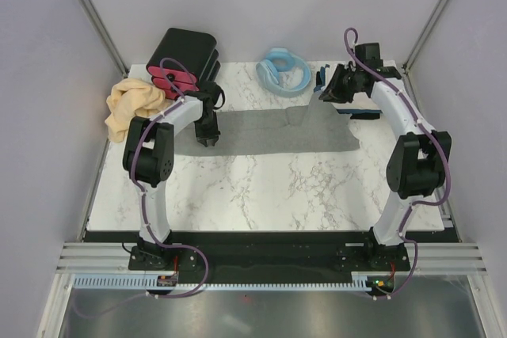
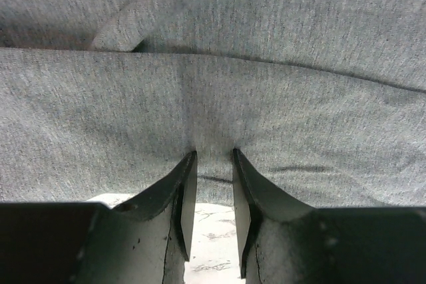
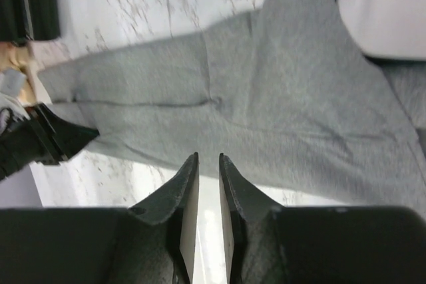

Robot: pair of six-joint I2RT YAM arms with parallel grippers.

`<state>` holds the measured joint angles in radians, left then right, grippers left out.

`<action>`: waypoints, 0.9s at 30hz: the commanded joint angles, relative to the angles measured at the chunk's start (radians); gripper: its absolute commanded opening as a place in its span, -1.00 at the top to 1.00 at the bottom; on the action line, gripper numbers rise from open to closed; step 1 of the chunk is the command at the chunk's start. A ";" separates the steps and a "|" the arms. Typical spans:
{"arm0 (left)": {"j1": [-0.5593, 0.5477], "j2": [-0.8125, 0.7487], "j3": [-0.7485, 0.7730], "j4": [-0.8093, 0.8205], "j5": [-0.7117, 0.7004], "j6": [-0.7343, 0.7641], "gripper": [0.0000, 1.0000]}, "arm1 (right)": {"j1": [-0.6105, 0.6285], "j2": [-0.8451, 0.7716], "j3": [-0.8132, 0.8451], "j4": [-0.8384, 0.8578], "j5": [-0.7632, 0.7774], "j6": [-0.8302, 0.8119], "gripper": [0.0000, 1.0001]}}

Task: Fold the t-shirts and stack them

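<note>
A heather-grey t-shirt [image 1: 285,131] lies folded into a long strip across the back of the marble table [image 1: 261,187]. My left gripper [image 1: 207,138] is down at the strip's left end. In the left wrist view its jaws [image 2: 214,152] stand slightly apart, tips at the edge of the grey cloth [image 2: 266,98], with bare marble between them. My right gripper [image 1: 326,94] hangs above the strip's far right corner. Its jaws [image 3: 208,156] are narrowly open and empty over the grey t-shirt [image 3: 279,98]. A tan-yellow t-shirt [image 1: 133,106] is bunched at the table's left edge.
A black box with pink drawers [image 1: 186,61] stands at the back left, just behind the left arm. A light-blue pair of headphones [image 1: 283,70] lies at the back centre. The enclosure's walls close in on both sides.
</note>
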<state>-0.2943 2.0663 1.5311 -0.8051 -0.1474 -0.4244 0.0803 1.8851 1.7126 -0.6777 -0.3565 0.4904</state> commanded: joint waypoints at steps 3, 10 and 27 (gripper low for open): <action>-0.003 0.028 -0.003 0.038 -0.057 0.004 0.30 | 0.051 -0.081 -0.189 -0.066 0.102 -0.082 0.51; -0.003 0.026 -0.028 0.035 -0.057 0.009 0.31 | 0.099 -0.043 -0.252 -0.120 0.195 -0.092 0.63; -0.003 -0.011 -0.094 -0.031 -0.029 0.022 0.96 | 0.213 0.167 -0.153 -0.170 0.427 -0.064 1.00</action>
<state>-0.2989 2.0373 1.4784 -0.7727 -0.1558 -0.4244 0.2771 2.0247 1.4971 -0.8204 -0.0051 0.4160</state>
